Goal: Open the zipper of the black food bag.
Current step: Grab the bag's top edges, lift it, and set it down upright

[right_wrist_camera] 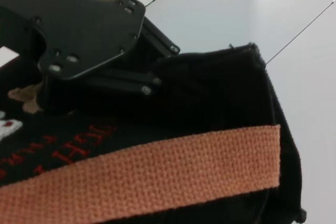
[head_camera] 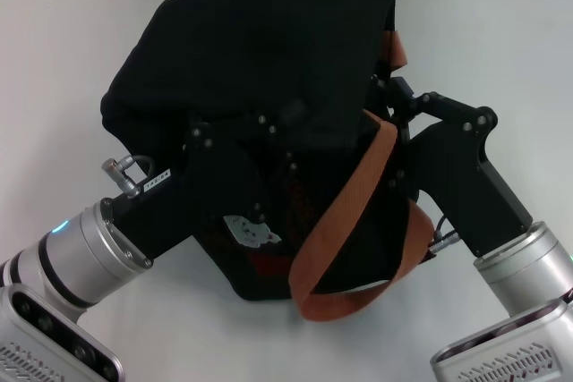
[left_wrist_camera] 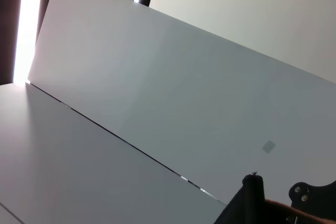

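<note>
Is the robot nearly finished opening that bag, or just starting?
Hard to say. The black food bag is lifted and tipped, with the left gripper and right gripper both pressed against it. An orange strap hangs loose. The zipper isn't visible, so whether it has opened at all can't be judged.

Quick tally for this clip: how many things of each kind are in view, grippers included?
Black food bag: 1
Orange-brown straps, one looping over the bag's front and one at its far right corner: 2
Grippers, left gripper and right gripper, both against the bag: 2
White table: 1
Total: 6
</note>
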`<state>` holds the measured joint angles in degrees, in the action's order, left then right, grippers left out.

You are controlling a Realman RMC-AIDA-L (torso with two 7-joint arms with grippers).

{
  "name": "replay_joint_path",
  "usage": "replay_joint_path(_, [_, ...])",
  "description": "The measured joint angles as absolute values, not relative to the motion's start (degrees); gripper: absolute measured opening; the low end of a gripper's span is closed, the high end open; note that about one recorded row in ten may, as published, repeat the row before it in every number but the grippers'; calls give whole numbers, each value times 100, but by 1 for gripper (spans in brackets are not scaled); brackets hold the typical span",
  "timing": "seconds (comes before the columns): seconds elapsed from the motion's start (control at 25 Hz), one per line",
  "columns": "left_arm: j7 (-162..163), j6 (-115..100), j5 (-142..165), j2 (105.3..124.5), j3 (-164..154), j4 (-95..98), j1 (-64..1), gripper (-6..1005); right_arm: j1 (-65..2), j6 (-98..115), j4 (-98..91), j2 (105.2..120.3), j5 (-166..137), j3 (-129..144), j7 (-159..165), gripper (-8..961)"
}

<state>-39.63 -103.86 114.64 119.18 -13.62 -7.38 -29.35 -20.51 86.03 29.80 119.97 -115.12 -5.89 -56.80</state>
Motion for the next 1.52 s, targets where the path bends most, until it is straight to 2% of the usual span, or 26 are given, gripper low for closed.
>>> replay_joint_path(0.36, [-4015,-10391,11465,11918,-1363,-738,-2926,94,-2052,8498,3097,11997,-11508,-605,-5968,-1])
replay_joint_path(0.72, [-4021,-10382,11457,11918,-1323,-752,-2931,94,-1668,8338,3106,11997,-11479,-597,-6256,26])
replay_joint_path(1.04, [-3980,-10333,11419,11918,-1205,-809,-2969,94,-789,8281,2957,11972,-11479,-543,-6461,51])
replay_joint_path(1.52, [-3805,-10190,11404,11918,-959,-894,-2979,100,-517,8342,2645,11987,-11478,-576,-6424,87])
